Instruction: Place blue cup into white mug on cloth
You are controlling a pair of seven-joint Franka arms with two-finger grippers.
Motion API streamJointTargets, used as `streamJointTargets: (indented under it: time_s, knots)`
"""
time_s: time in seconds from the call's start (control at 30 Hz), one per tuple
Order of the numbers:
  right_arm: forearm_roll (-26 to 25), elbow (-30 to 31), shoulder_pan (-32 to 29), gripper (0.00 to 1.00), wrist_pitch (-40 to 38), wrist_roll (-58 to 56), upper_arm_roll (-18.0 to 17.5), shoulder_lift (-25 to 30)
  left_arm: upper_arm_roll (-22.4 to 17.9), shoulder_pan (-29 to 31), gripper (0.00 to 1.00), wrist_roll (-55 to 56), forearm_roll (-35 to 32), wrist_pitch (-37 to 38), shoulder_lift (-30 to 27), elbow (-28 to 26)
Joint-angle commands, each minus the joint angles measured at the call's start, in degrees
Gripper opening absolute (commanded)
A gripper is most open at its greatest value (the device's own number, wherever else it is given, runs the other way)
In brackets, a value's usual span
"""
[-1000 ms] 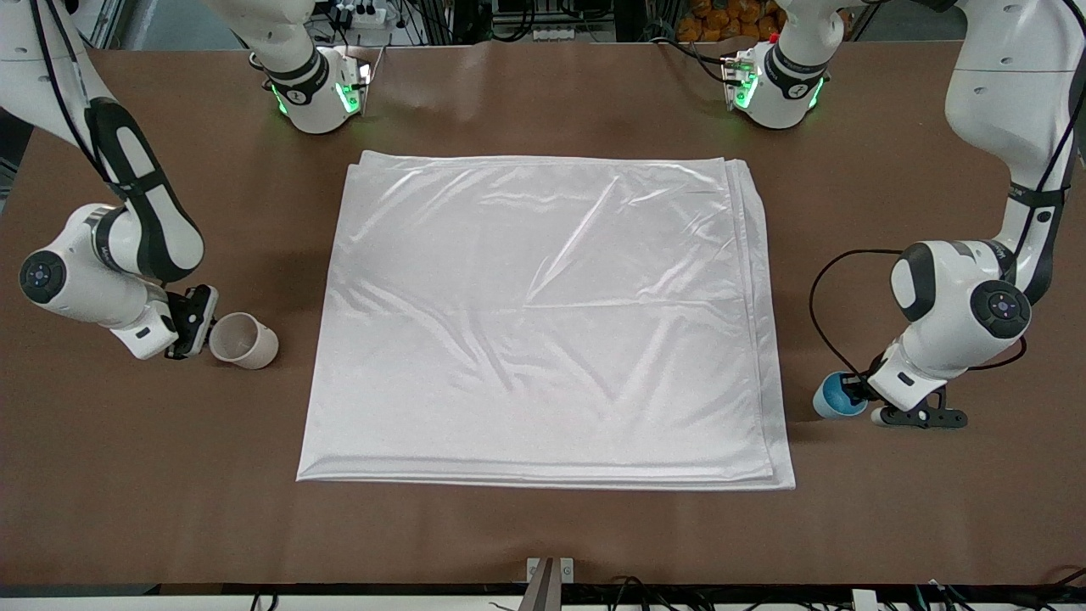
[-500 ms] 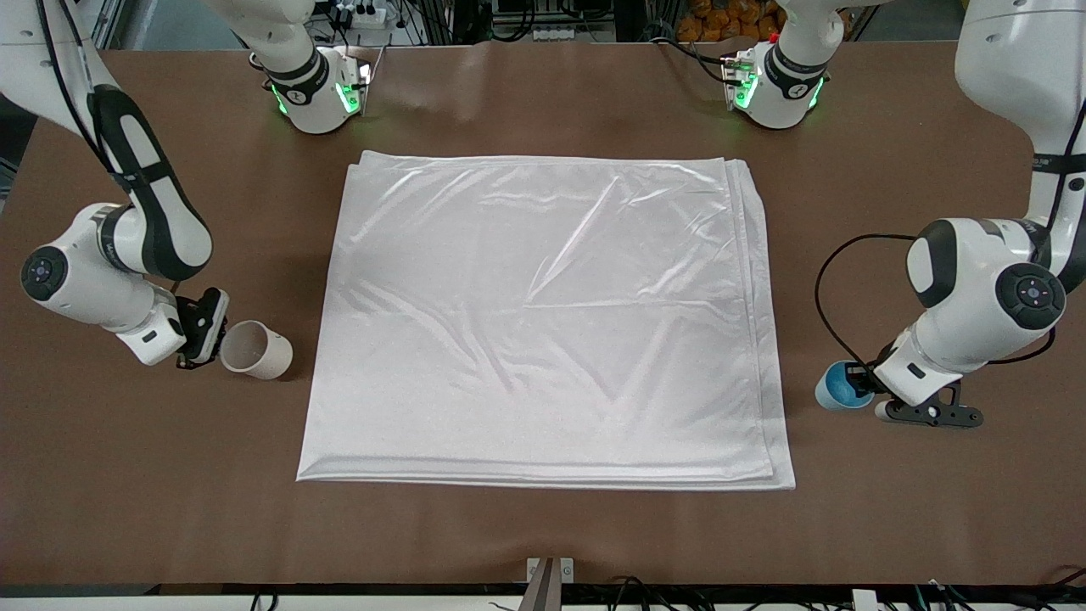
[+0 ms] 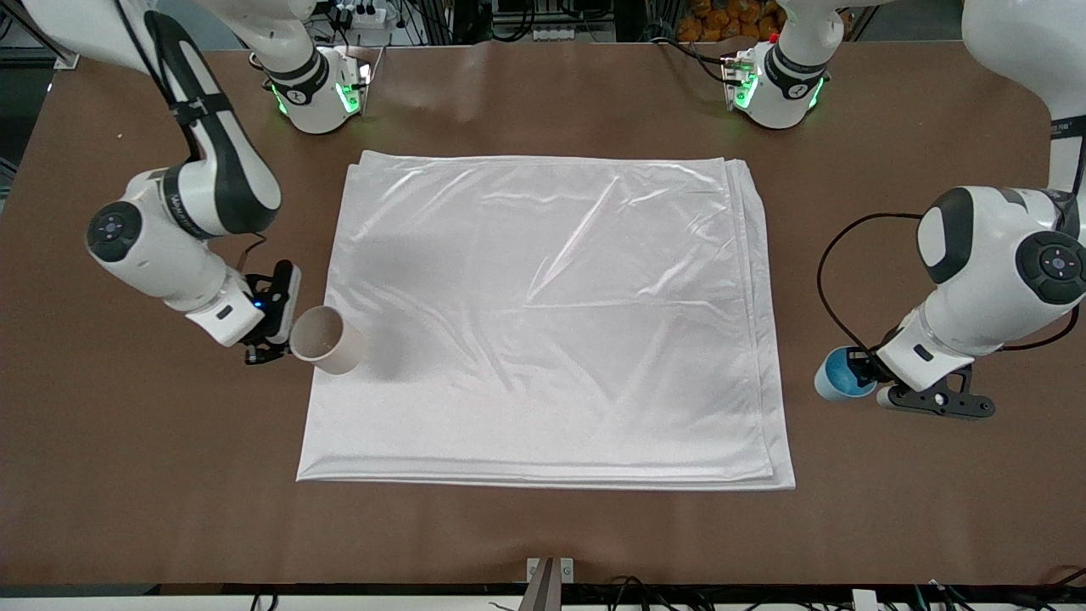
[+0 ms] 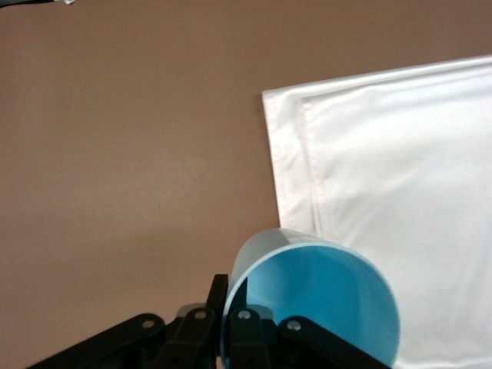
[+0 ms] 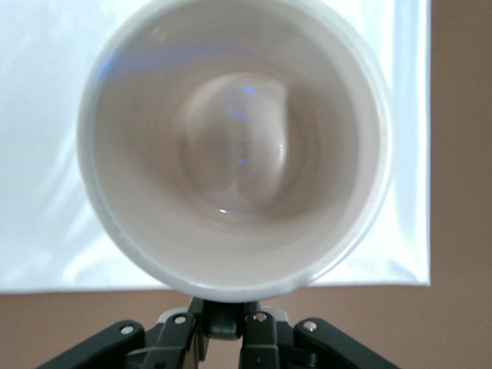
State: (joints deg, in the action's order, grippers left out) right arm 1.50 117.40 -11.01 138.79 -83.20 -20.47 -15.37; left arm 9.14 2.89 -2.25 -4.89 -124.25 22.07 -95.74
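The white mug (image 3: 327,340) hangs tilted in the air over the edge of the cloth (image 3: 543,322) at the right arm's end. My right gripper (image 3: 287,338) is shut on it; the right wrist view looks into the mug (image 5: 234,146), with the gripper (image 5: 231,321) clamped below its rim and cloth (image 5: 46,154) underneath. My left gripper (image 3: 867,373) is shut on the rim of the blue cup (image 3: 840,374), held tilted over bare table beside the cloth at the left arm's end. The left wrist view shows the cup (image 4: 315,304), the gripper (image 4: 231,311) and the cloth's corner (image 4: 400,177).
The brown table (image 3: 170,475) surrounds the cloth. The two arm bases (image 3: 318,89) (image 3: 776,85) stand along the table's edge farthest from the front camera. A black cable (image 3: 836,280) loops from the left wrist.
My right arm has lifted the mug and carried it from the bare table to over the cloth's edge. My left arm has raised the blue cup a little.
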Motion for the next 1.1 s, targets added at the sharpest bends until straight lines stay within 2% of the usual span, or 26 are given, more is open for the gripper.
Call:
streamJointTargets:
  time_s: [0.0,0.23,0.47,0.87,1.07]
  knots:
    - [0.3,0.8,5.2,0.0,0.0,4.6,0.1,1.0,2.4,0.2,0.0,0.3,-1.3,4.1,-2.5,1.1]
    - [-0.4,0.5,11.8,0.0,0.0,13.5,0.2,0.6,5.1,0.0,0.0,1.5,-1.3,6.7,-3.3,2.9]
    - [-5.8,0.1,16.6,0.0,-1.8,24.4,0.2,0.0,7.4,0.1,0.0,2.3,-1.3,8.0,-4.0,3.8]
    - [-6.8,-2.0,22.4,0.0,-1.7,29.6,0.3,-3.8,9.8,-0.6,0.0,5.1,-1.2,8.4,-4.0,4.9]
    - [-13.5,-4.4,24.7,0.0,-2.0,38.7,0.5,-7.3,9.8,-1.0,0.0,5.2,-1.3,8.5,-3.8,5.0]
